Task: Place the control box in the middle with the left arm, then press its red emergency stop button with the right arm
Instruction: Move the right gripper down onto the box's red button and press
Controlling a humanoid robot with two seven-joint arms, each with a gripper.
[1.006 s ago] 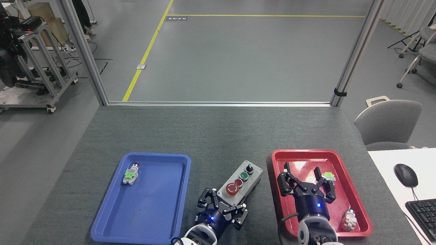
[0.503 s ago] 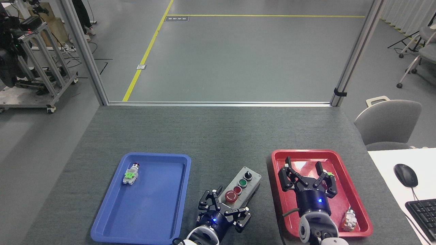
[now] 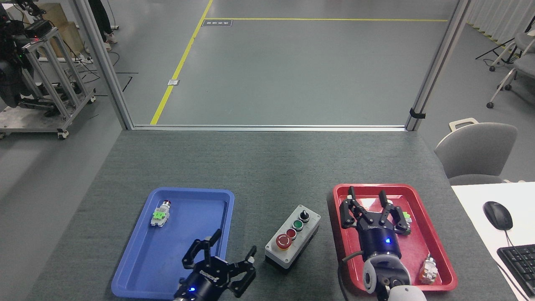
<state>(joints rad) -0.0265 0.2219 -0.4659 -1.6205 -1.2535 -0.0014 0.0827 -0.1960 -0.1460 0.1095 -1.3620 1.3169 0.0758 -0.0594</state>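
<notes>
The left gripper has its black fingers spread wide and grips nothing; it hangs over the near right corner of the blue tray, apart from the control box. The box sits on the grey tabletop between the two trays, roughly in the middle, its long side angled up to the right. On its face (reading from the near end) are the red emergency stop button on a yellow ring, a small red button, a green button and a black knob. The right gripper is also spread open with nothing between its fingers, held above the red tray, well clear of the box. A small switch part lies in the red tray's near right corner, and another one lies in the blue tray's far left part.
</notes>
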